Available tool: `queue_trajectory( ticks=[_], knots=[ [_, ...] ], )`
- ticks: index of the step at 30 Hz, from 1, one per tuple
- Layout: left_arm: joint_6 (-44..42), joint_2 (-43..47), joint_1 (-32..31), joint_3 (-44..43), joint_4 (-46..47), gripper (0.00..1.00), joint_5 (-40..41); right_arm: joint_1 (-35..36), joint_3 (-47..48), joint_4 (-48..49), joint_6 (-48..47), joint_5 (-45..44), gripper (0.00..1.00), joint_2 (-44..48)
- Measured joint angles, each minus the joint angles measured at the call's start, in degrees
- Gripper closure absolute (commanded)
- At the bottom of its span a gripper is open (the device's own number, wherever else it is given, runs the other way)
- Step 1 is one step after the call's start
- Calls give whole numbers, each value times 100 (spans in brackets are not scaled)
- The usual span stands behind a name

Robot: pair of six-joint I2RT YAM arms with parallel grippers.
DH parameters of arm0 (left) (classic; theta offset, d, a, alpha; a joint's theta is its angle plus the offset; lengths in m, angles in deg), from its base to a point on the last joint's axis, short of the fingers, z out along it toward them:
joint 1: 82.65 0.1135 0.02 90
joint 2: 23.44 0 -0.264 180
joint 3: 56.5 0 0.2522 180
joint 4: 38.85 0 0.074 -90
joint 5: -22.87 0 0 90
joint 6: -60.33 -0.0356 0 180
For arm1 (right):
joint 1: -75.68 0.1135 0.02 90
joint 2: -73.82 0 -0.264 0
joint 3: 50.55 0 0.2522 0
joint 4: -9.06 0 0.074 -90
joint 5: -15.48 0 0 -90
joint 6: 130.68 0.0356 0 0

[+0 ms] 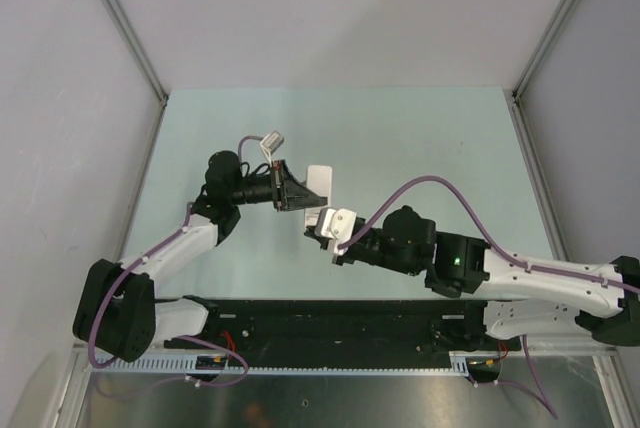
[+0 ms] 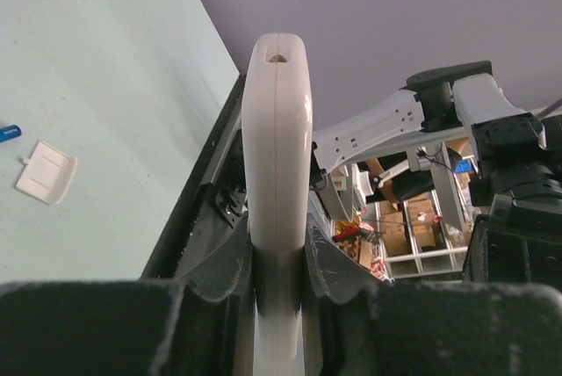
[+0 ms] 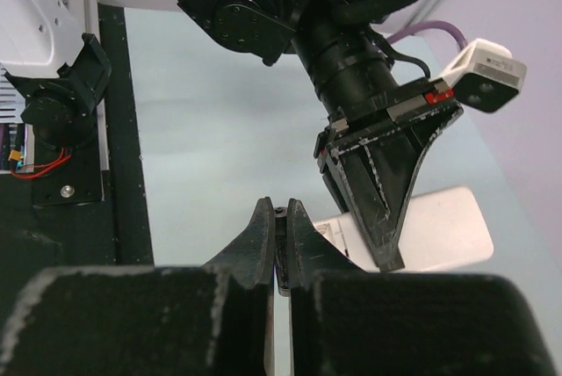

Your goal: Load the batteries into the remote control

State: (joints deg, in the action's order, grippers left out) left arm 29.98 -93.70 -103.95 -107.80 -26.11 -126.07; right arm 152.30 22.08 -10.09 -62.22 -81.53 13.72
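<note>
The white-and-black left arm reaches from lower left toward frame centre, left hand clamped on a flat white-edged remote control. The right arm stretches in from lower right, right hand pressed shut.

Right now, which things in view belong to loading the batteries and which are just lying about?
Job: remote control, clamped in left fingers; blue battery on the table; loose white cover beside that battery.
Lying about: purple cable.
</note>
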Motion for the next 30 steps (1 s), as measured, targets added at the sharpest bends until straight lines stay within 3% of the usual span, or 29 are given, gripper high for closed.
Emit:
queue_trajectory(
  ticks=[30],
  knots=[
    [177,221,-151,299,-188,100,-326,-205,7,26,-466,365,100,-986]
  ],
)
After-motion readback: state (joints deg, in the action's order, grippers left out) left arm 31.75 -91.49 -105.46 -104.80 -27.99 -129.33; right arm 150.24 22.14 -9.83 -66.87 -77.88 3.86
